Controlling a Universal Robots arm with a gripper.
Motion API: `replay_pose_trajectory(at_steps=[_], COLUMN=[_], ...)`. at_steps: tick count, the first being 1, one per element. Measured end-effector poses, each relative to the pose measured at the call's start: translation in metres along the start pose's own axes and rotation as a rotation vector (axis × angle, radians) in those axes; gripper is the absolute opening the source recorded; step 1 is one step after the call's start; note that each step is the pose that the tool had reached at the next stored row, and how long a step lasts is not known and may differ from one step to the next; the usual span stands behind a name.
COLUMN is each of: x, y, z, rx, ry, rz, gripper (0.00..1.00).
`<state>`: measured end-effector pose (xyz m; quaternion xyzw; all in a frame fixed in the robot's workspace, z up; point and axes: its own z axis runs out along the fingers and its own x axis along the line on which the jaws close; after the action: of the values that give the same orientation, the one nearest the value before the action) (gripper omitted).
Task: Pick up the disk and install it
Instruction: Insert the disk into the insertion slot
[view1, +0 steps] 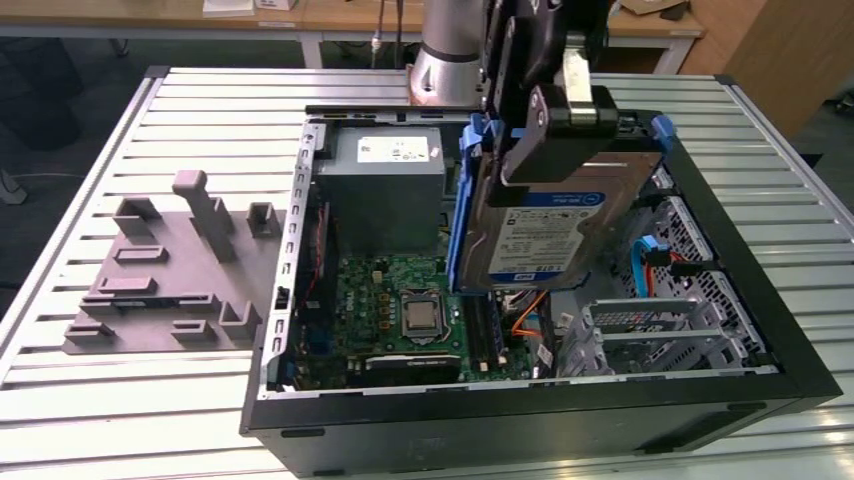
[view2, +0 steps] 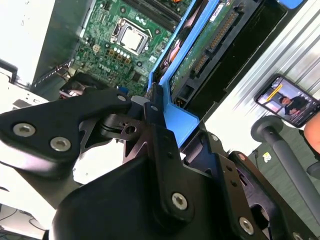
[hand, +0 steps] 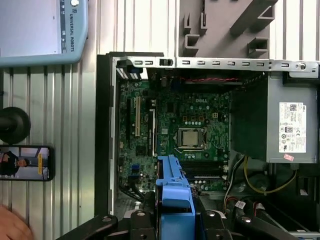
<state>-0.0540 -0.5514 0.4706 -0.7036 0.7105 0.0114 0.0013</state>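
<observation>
**Open computer case (view1: 534, 425) on a slatted table (view1: 80, 400), read from the exterior view's left to its right.** Leftmost, outside the case, a grey parts holder (view1: 167, 275) lies on the table. Inside the case, the power supply (view1: 387, 180) sits at the far side, with the main board (view1: 400, 310) nearer. Next, the gripper (view1: 558, 150) is pressed together on the upper edge of the disk (view1: 554, 235). In the second wrist view its fingers (view2: 156, 125) pinch the disk's blue frame (view2: 175, 117). The disk hangs steeply tilted, label outward, above the case interior, between the main board and the drive cage (view1: 681, 320) at the exterior view's right. Whether its lower end touches anything cannot be told. Step in hand, as judged: the disk is lifted but not yet installed. Seating it would call for squaring the frame to the cage opening while keeping clear of the blue cable (view1: 649, 262).
</observation>
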Motion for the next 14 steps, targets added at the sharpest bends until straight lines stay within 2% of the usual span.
replay_pose_trajectory(at_steps=[3, 8, 14], x=[0.0024, 0.011, 0.0125], y=[-0.0032, -0.0062, -0.0133], z=[0.0004, 0.0007, 0.0019], rx=[0.0001, 0.0001, 0.0001], ry=[-0.0001, -0.0001, -0.0003], rz=[0.0, 0.0, 0.0], gripper=[0.36, 0.36, 0.36])
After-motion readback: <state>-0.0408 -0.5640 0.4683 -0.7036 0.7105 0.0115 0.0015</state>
